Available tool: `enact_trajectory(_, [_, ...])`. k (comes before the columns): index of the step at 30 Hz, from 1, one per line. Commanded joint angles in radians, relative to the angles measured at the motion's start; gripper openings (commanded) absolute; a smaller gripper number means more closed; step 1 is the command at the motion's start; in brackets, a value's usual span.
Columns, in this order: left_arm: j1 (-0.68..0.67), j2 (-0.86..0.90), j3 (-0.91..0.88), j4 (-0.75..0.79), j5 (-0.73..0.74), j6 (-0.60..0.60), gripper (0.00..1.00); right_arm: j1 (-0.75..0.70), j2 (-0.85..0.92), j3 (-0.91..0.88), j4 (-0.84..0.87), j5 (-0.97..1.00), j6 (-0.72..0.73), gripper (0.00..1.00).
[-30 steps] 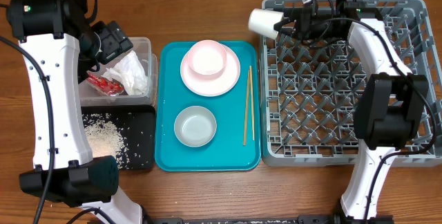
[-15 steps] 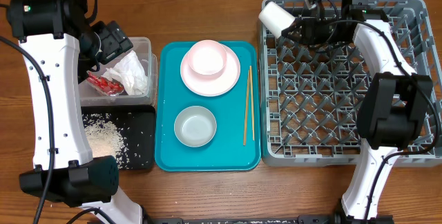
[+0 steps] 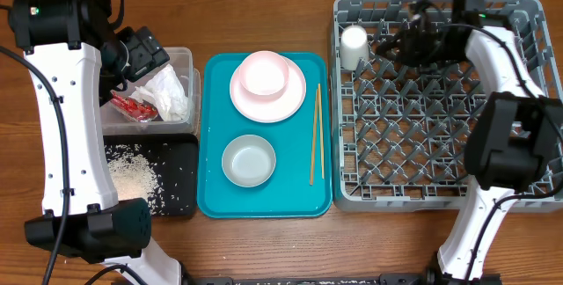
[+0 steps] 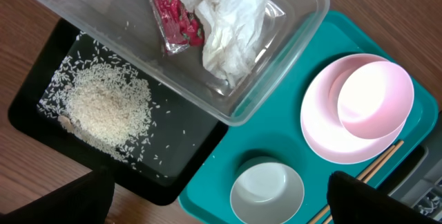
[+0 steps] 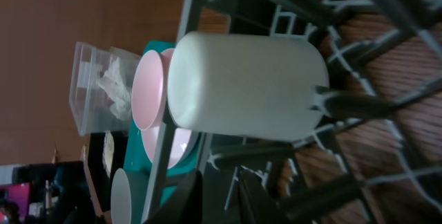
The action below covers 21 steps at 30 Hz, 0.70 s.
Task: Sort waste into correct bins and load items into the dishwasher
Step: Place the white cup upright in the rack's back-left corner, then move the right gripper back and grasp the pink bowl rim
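Cream cup stands in the dish rack's corner against its wall; right gripper, fingers parted, just beside; left gripper, spread wide, above clear tub

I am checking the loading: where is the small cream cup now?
Overhead, the cream cup sits in the far left corner of the grey rack.

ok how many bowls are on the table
2. A pink bowl sits on the pink plate at the far end of the teal tray; a pale whitish bowl sits at its near end. None shows in the dish rack, though the right arm covers part.
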Motion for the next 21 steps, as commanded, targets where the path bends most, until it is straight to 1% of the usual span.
enact_trajectory(1, [-0.001,-0.009,0.002,-0.002,0.004,0.012,1.0,-0.042,-0.006,-0.001,-0.01,0.009,0.077,0.26])
enact_trajectory(7, [-0.001,-0.009,0.002,-0.002,0.004,0.012,1.0,-0.064,-0.062,0.058,-0.095,0.02,0.077,0.27])
enact_trajectory(12, [-0.001,-0.009,0.002,-0.002,0.004,0.012,1.0,-0.03,-0.148,0.122,-0.177,0.161,0.077,0.28])
enact_trajectory(15, [-0.001,-0.009,0.002,-0.002,0.004,0.012,1.0,0.029,-0.208,0.135,-0.2,0.259,0.077,0.28])
enact_trajectory(18, [-0.001,-0.009,0.002,-0.002,0.004,0.012,1.0,0.117,-0.258,0.135,-0.212,0.37,0.077,0.28])
enact_trajectory(21, [-0.001,-0.009,0.002,-0.002,0.004,0.012,1.0,0.243,-0.278,0.135,-0.217,0.489,0.077,0.29])
